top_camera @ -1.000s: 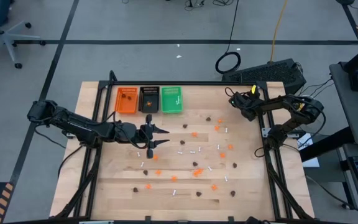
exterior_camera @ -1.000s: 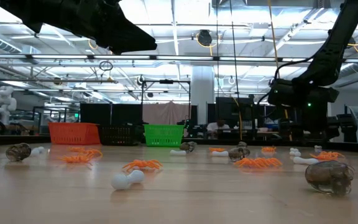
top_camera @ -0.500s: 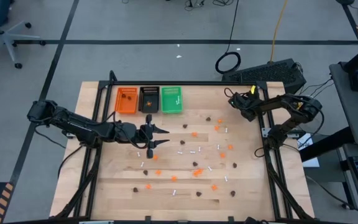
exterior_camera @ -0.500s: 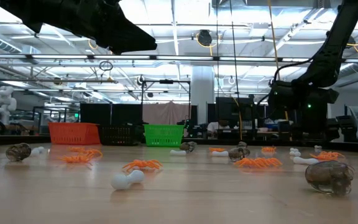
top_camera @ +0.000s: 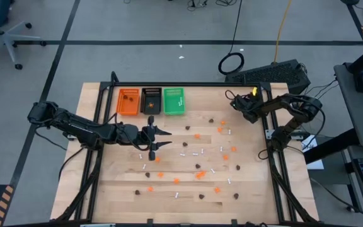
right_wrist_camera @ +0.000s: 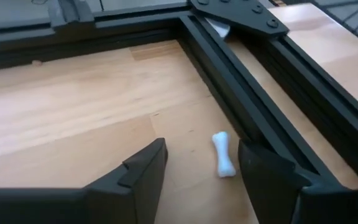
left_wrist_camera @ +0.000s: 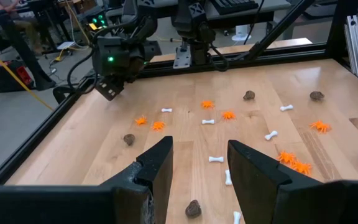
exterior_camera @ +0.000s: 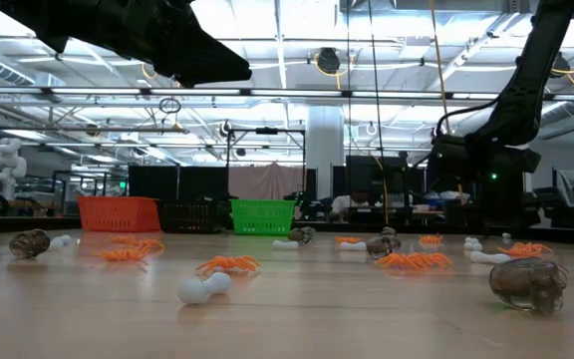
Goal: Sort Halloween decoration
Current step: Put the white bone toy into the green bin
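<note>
The Halloween decoration lies scattered over the table (top_camera: pixel 106 189): orange blobs (top_camera: pixel 197 135), dark brown blobs (top_camera: pixel 237 168) and thin white sticks (top_camera: pixel 201 152). My left gripper (top_camera: pixel 169 139) hovers open above the table's left middle, touching nothing; in its wrist view (left_wrist_camera: pixel 199 162) a white stick (left_wrist_camera: pixel 215 159) lies ahead between the fingers. My right gripper (top_camera: pixel 234 101) is open above the far right corner. In its wrist view (right_wrist_camera: pixel 201 162) a white stick (right_wrist_camera: pixel 224 163) rests flat on the wood beside the black frame, between the fingers and untouched.
Three small trays stand side by side at the far edge: orange (top_camera: pixel 128 101), black (top_camera: pixel 150 101), green (top_camera: pixel 173 101). A black metal frame (right_wrist_camera: pixel 229 93) borders the table. The low view shows trinkets across the near table, among them a brown blob (exterior_camera: pixel 528 282) and a white stick (exterior_camera: pixel 203 287).
My right arm has shifted a little toward the table's left, its gripper still open near the far right corner. The trinkets lie where they did.
</note>
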Robot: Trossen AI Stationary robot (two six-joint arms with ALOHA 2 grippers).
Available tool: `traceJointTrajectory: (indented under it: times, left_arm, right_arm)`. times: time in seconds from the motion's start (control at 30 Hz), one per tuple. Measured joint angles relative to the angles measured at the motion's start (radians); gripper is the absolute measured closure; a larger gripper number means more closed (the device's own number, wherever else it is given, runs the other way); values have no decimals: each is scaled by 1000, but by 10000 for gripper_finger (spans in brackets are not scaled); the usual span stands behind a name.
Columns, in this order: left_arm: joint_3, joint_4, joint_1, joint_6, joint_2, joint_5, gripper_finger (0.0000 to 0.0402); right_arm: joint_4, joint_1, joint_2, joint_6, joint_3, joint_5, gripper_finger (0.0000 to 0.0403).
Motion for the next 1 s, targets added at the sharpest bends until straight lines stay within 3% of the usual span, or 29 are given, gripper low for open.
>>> traceJointTrajectory:
  times: [0.17, 0.33, 0.5, 0.8, 1.0]
  left_arm:
    - [0, -1, 0, 0, 0, 0, 249]
    - [0, -1, 0, 1, 0, 0, 249]
    - [0, -1, 0, 1, 0, -1, 249]
    - [0, -1, 0, 2, 0, -6, 249]
    - [0, -4, 0, 3, 0, -6, 249]
  right_arm:
    - [-27, 103, -11, -38, 0, -7, 211]
    - [-131, 169, -30, 160, 0, 14, 211]
    - [-50, 203, -31, 240, -2, 10, 211]
    - [-41, 315, -62, 136, 123, 49, 211]
    - [-327, 316, -63, -70, 365, 14, 211]
